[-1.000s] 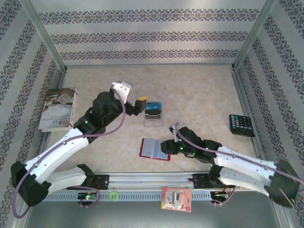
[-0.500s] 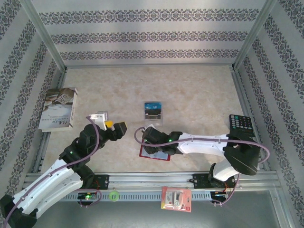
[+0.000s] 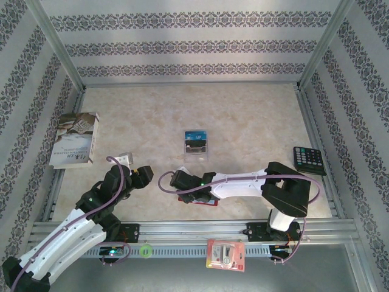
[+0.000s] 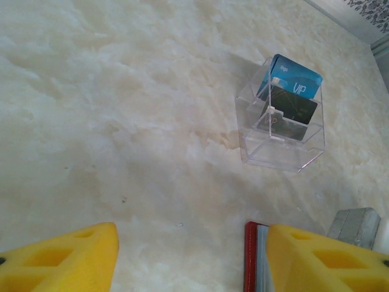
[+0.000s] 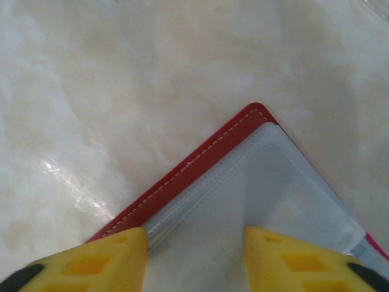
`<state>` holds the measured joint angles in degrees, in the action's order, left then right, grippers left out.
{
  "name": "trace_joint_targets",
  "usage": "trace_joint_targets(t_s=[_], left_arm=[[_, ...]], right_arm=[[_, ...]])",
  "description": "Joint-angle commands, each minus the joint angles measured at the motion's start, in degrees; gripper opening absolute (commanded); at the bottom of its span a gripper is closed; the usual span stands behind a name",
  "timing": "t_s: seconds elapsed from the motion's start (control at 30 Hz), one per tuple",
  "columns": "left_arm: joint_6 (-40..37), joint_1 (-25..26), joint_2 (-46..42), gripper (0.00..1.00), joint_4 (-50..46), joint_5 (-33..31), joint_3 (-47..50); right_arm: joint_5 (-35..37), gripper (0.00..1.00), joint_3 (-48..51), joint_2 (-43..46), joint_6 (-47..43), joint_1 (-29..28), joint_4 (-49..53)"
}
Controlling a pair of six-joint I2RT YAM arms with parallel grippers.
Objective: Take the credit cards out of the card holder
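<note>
Card holder (image 5: 243,176), extraction step: right gripper (image 5: 196,249) spread over its corner.
Left gripper (image 4: 191,255) spread, left of holder; next, probably: close on pocket contents.

Walls (image 3: 182,45) with grey floral-striped wallpaper enclose a cream marbled tabletop (image 3: 243,115) under soft, even light.

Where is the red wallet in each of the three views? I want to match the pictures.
Top external: the red wallet is low in the centre, near the table's front edge, and partly covered.
Left wrist: a red strip of it shows at the bottom edge, right of centre.
Right wrist: its corner runs from lower centre to lower right.
Shared landmark: the clear stand is behind the wallet in the top and left wrist views.
</note>
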<state>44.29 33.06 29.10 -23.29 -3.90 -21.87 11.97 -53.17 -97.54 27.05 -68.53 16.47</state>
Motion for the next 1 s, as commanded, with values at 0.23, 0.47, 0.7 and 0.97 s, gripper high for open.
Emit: trace_joint_targets(t_s=[0.23,0.47,0.7,0.97], left_arm=[[1.61,-0.22,7.67,0.47,10.93,13.08,5.06],[3.90,5.19,12.54,0.41,19.42,13.27,7.45],[5.24,5.43,7.32,0.63,14.68,6.74,7.64],[1.92,5.30,-2.13,0.88,-1.91,-4.43,2.92]], right_arm=[[-1.49,0.02,3.61,3.67,-3.58,0.02,-6.36],[-9.74,0.00,10.02,10.90,-7.26,3.96,-15.82],[-1.83,0.46,5.81,12.33,-0.97,3.59,-3.40],[0.77,0.51,-0.17,5.34,2.59,1.61,4.62]])
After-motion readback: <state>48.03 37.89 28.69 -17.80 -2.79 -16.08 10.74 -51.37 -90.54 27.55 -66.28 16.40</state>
